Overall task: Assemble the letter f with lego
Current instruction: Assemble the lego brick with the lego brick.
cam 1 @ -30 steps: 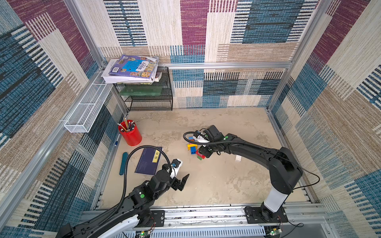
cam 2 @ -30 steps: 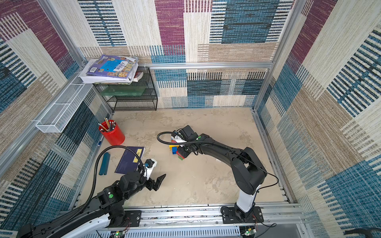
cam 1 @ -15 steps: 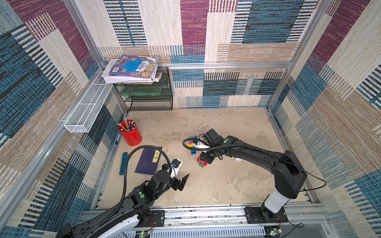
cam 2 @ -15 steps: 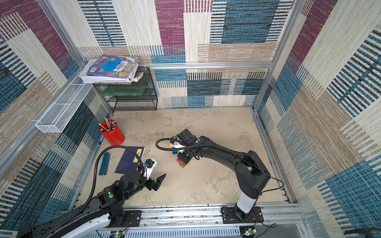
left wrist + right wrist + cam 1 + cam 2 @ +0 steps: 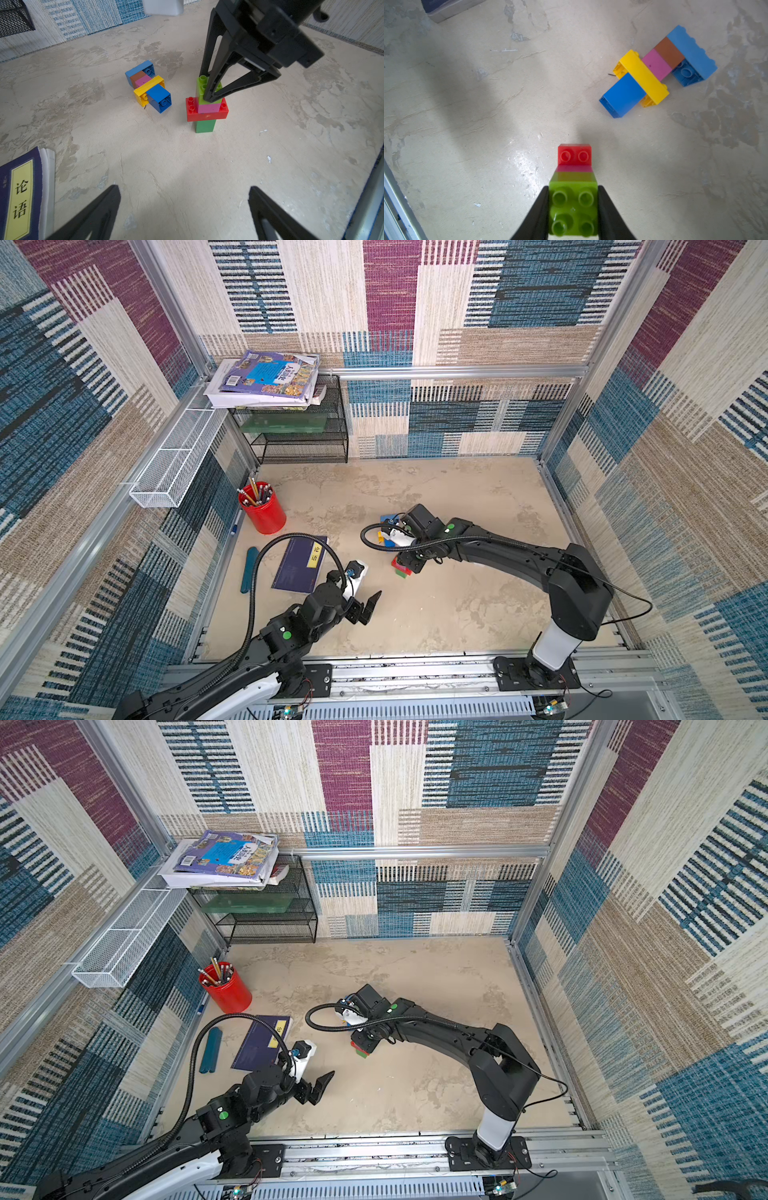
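- In both top views the right gripper (image 5: 409,563) points down over the middle of the table (image 5: 457,614). The lego stack (image 5: 401,571) is under it, and only its red and green edges show.
- The lego row (image 5: 387,518) lies just beyond the stack, toward the back wall, partly hidden by the right arm's wrist.
- The left gripper (image 5: 315,1088) hangs near the left front of the table, well apart from the lego. Its jaws are spread wide with nothing between them, and a dark blue book (image 5: 301,562) lies just beside it.
- A red pencil cup (image 5: 264,514) and a blue case (image 5: 249,568) sit along the left edge. A wire shelf (image 5: 299,435) in the back corner carries a pile of books (image 5: 266,379).
- In the left wrist view, the stack is upright: lime brick (image 5: 202,83) on top, then pink brick (image 5: 208,108), then a crosswise red brick (image 5: 206,115), with a green brick (image 5: 204,125) at the bottom. Whether the green brick touches the table cannot be told.
- The right gripper is clamped on the lime brick. The left gripper's two tips stand far apart, with bare table between them.
- The row lies on its side near the stack without touching it. It is made of blue, yellow, pink, brown and light blue bricks joined together.
- In the right wrist view, the fingers (image 5: 540,212) press on opposite sides of the lime brick, and one end of the red brick juts out below it. The row lies apart on the table.
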`<act>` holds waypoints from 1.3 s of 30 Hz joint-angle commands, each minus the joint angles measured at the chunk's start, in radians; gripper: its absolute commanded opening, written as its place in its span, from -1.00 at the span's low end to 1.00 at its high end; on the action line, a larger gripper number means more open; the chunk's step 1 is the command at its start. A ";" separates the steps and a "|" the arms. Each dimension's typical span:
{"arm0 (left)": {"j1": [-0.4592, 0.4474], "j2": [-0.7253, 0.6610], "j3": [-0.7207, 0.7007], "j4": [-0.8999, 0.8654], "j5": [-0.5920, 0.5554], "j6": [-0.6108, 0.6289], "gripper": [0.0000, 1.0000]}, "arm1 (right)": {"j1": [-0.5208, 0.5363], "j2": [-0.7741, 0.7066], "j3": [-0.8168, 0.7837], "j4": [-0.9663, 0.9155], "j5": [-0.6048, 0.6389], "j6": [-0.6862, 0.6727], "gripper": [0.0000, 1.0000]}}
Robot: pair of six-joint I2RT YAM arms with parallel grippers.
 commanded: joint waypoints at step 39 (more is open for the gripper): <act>0.001 0.001 0.015 -0.006 0.077 0.020 0.98 | -0.202 -0.182 -0.112 0.065 0.190 0.367 0.12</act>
